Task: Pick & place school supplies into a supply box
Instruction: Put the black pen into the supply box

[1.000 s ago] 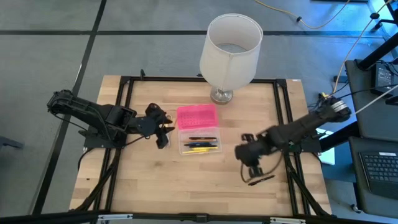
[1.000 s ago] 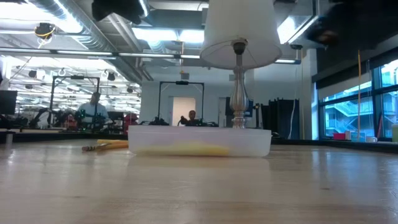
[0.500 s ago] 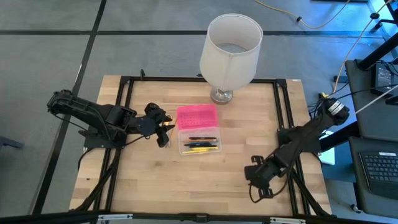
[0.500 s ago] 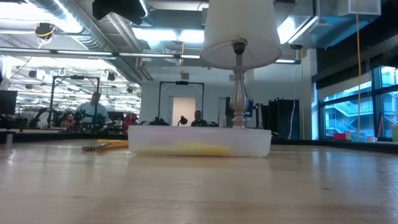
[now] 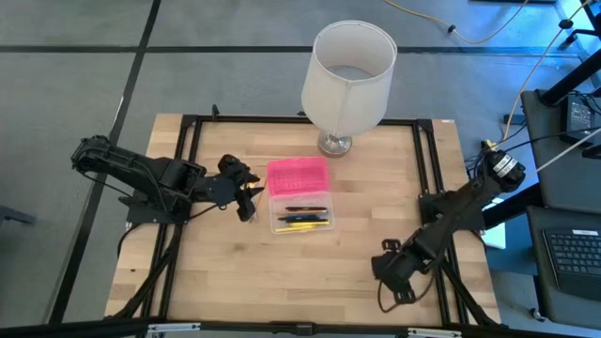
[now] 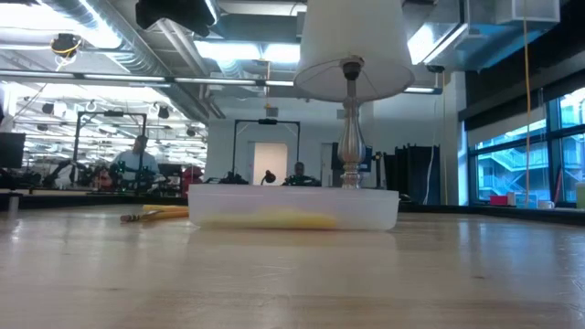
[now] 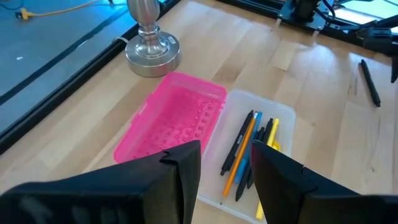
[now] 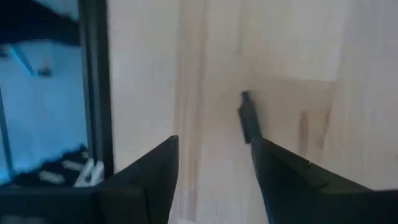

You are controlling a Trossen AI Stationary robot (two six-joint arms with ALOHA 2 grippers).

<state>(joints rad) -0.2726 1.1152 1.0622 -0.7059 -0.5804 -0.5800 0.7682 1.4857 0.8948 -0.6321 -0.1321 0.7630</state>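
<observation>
Sorting well advanced: several pens and yellow pencils already lie in supply box [image 5: 300,219], clear plastic tray at table centre, bright pink studded lid [image 7: 171,121] flipped open on far side. Left gripper [image 5: 247,199] hovers just left of box, fingers parted, holding nothing. White drum-shade lamp [image 5: 348,70] on metal base stands beyond box. Left to do: a pencil and another yellow item just left of box, and one black pen [image 8: 249,116], slim and matte, on bare wood near right front corner. Right gripper [image 5: 394,282] over it, fingers wide, nothing held.
</observation>
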